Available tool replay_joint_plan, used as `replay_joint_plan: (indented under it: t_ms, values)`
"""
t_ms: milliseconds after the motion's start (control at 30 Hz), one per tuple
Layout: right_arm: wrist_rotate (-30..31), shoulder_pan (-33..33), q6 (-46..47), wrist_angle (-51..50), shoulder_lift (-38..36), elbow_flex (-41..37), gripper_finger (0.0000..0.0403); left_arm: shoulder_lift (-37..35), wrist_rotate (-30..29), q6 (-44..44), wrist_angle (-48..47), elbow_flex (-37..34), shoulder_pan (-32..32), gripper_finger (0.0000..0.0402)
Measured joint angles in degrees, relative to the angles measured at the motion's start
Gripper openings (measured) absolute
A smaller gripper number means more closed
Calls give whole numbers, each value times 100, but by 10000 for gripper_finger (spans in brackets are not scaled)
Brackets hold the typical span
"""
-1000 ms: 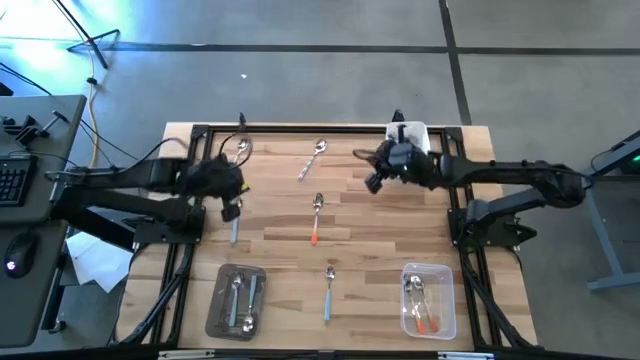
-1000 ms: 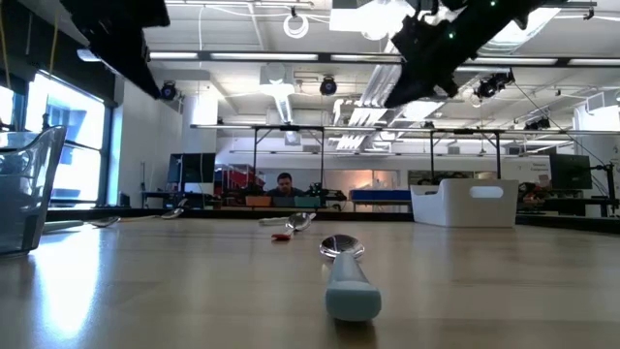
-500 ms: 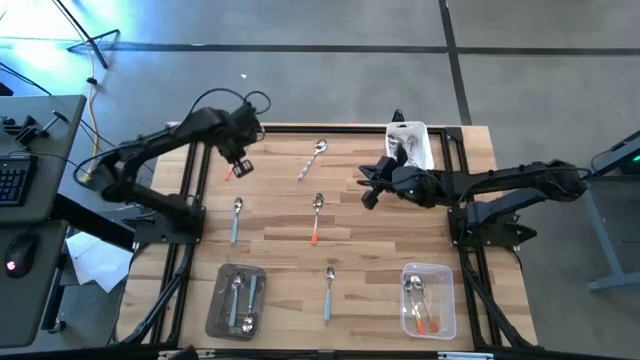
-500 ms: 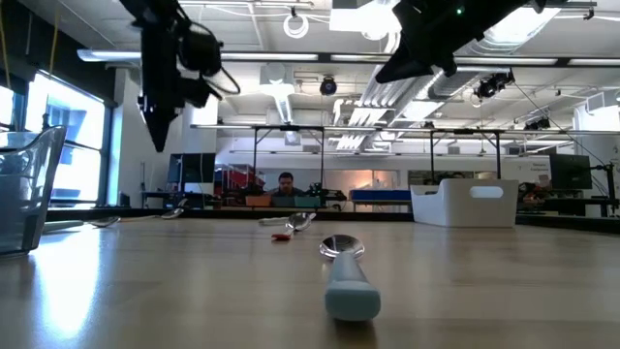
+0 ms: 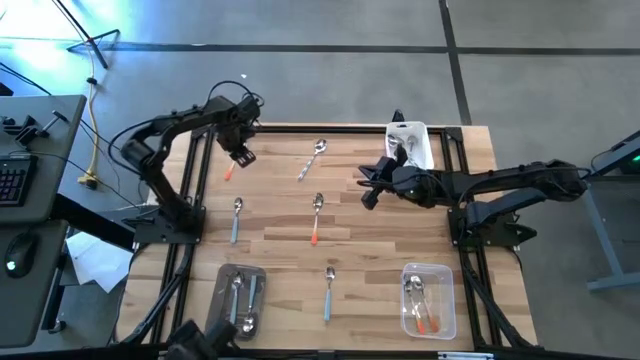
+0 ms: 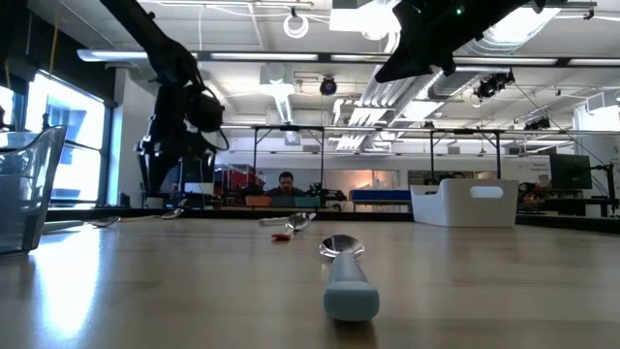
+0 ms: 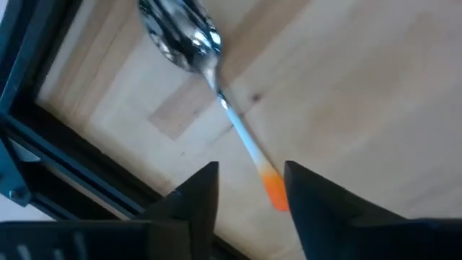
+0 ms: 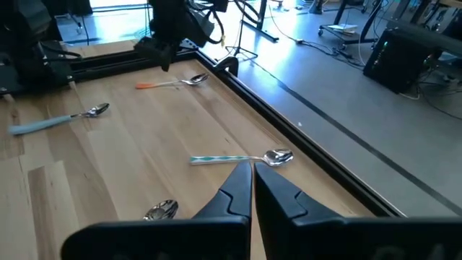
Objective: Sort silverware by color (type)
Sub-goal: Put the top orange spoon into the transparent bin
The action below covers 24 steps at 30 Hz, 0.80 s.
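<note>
An orange-handled spoon point(image 7: 232, 124) lies flat on the table's far left point(image 5: 230, 170). My left gripper point(image 7: 250, 175) points down over it, open. One finger stands on each side of the handle's orange end point(image 7: 273, 189); I cannot tell whether they touch it. My right gripper point(image 5: 366, 192) hovers shut above the table's far middle, holding nothing. Other loose silverware: a teal-handled spoon point(image 5: 316, 157), a second orange-handled spoon point(image 5: 316, 216) and two light blue ones point(image 5: 236, 218) point(image 5: 328, 291).
A grey tray point(image 5: 220, 300) with spoons sits at the near left. At the near right is a clear tub point(image 5: 443, 300) with orange-handled spoons, and at the far right a white tub point(image 5: 420, 135). A black frame point(image 5: 300, 128) runs along the table's edges, close beside my left gripper.
My left gripper has left the blue spoon at the left and swung up and toward the far left corner. It then came down over the orange-handled spoon and opened. My right gripper shifted a little toward the near edge, still shut.
</note>
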Motion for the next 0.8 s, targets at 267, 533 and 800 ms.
replay_joint_plan:
  t_ms: [267,533,800]
  values:
    - [-4,0,-33,0,2,0,0,506,86,56,328,316,225,181]
    - [-9,0,-135,0,2,2,0,695,189,101,404,391,444,177]
    - [-9,0,-138,0,2,4,0,618,297,0,26,399,553,175]
